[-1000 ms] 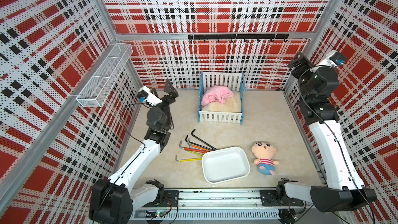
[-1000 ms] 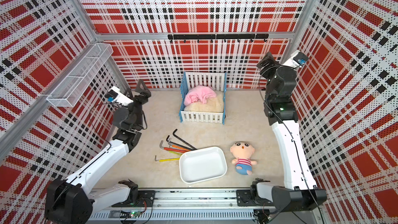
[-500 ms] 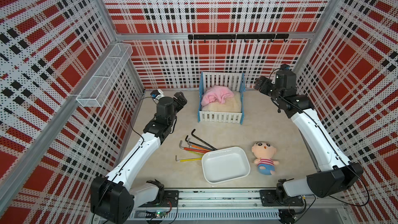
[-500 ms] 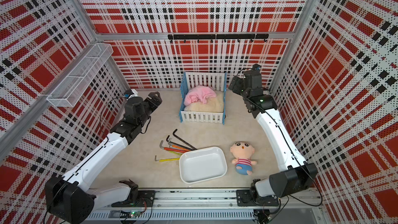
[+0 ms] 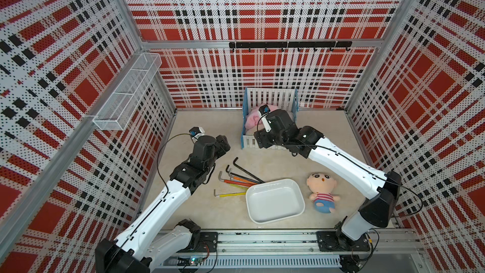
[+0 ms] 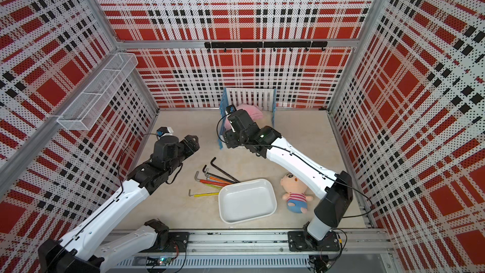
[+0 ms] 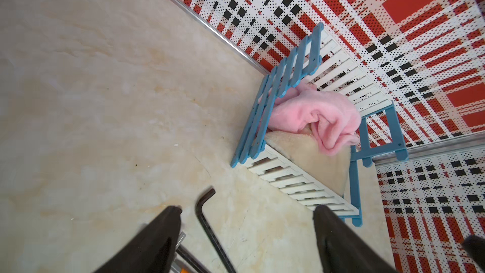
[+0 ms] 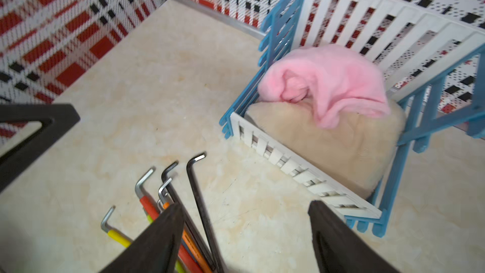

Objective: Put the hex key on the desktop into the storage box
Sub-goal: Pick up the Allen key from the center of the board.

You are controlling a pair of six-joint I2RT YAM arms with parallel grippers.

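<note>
left gripper [image 7: 248, 208], right gripper [image 8: 245, 204] spread, empty | crib [image 5: 270, 95] nearby | doll [image 5: 321, 190] seemingly clear of storage box [image 5: 274, 200]

Top views high above, facing down, whole desktop [image 5: 337, 127]; wrist views close, low, sharing crib [image 7: 286, 74]

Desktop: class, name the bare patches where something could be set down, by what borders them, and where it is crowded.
Bare desktop: the back corner between crib and right wall; the back corner between crib and left wall; the front strip between tray and left arm's base. Crowded: the middle, where hex keys fan toward the tray, with the doll close beside it.
</note>
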